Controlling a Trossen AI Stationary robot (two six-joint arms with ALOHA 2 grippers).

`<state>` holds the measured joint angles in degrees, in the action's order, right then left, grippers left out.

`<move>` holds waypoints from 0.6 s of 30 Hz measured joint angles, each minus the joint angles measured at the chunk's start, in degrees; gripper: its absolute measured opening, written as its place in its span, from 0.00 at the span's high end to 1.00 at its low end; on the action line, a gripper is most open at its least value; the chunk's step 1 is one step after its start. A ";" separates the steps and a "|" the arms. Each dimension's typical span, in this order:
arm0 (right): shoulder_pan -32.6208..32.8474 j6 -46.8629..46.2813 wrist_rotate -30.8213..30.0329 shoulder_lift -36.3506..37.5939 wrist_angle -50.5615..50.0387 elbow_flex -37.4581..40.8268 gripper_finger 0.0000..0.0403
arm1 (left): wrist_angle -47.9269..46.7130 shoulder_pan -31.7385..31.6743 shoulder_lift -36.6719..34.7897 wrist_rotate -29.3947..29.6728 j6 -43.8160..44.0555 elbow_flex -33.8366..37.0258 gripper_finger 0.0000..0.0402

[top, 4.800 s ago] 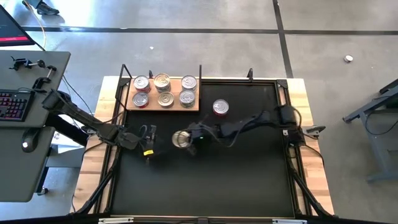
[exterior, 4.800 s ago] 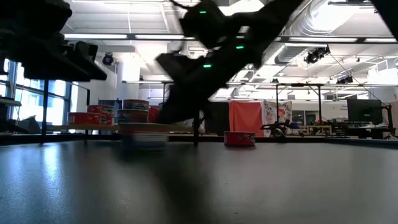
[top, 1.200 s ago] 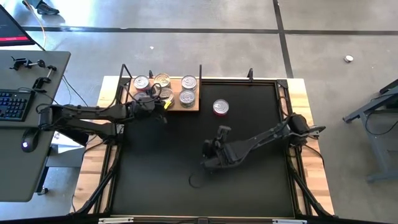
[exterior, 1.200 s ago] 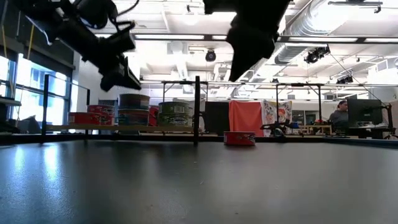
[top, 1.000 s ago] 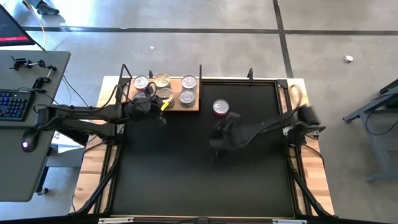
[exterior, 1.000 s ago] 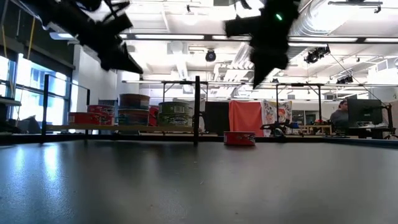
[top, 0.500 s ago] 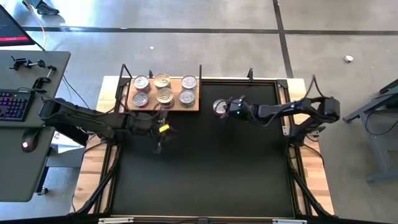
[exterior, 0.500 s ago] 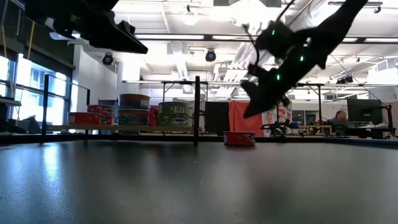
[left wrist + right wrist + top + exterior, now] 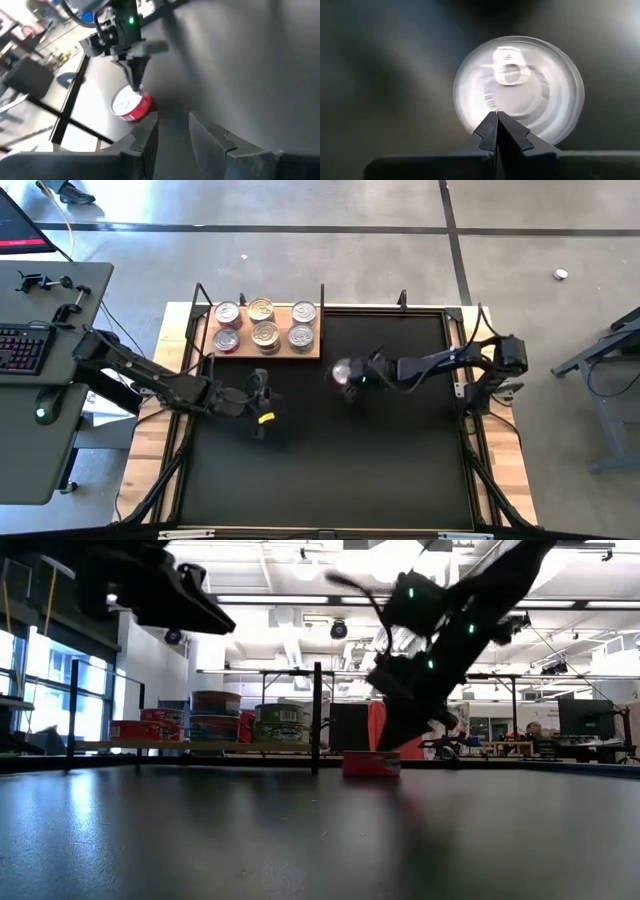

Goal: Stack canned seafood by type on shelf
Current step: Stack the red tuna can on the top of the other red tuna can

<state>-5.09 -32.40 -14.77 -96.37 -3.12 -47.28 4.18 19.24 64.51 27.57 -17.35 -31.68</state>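
Red-sided tin [image 9: 343,372] sits flat on black mat [image 9: 400,470], silver lid up, at 4 o'clock from shelf [image 9: 262,352]. Right gripper [image 9: 357,376] fully closed, empty, tips touching tin's lid edge at 3 o'clock.

Can lids [image 9: 262,325]: no print can be read
Lone red can [image 9: 518,89]: lid markings blurred, unreadable
Can sides on shelf [image 9: 212,726]: labels too small to read

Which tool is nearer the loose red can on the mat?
Right. The right tool is shut with its tips at the red can's lid. The left tool hangs over bare mat, well off to the can's left in the high view.
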 joint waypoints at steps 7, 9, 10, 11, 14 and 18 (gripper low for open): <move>12.31 -8.09 -1.53 -7.75 -0.77 -8.87 1.00 | -1.94 7.37 -1.34 0.02 -1.24 0.00 0.74; 14.28 -8.98 -1.69 -13.15 -1.05 -13.16 1.00 | -2.90 9.46 -2.08 0.18 -1.25 0.00 0.74; 14.76 -9.09 -1.69 -16.07 -0.76 -15.88 1.00 | -3.52 10.33 -2.55 0.68 -1.26 0.00 0.74; 14.89 -9.04 -1.68 -19.24 -0.64 -18.91 1.00 | -3.59 11.18 -2.98 1.56 -1.21 0.00 0.74; 14.37 -4.81 -1.92 -27.16 0.42 -29.93 1.00 | -4.76 13.49 -4.41 5.66 -0.87 -0.02 0.74; 14.42 7.00 -2.86 -32.03 -4.34 -43.41 1.00 | -7.77 15.86 -6.31 10.93 1.24 -0.02 0.74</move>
<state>9.33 -25.40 -17.63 -128.40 -7.46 -90.70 -3.59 35.09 58.19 38.51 -16.11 -31.70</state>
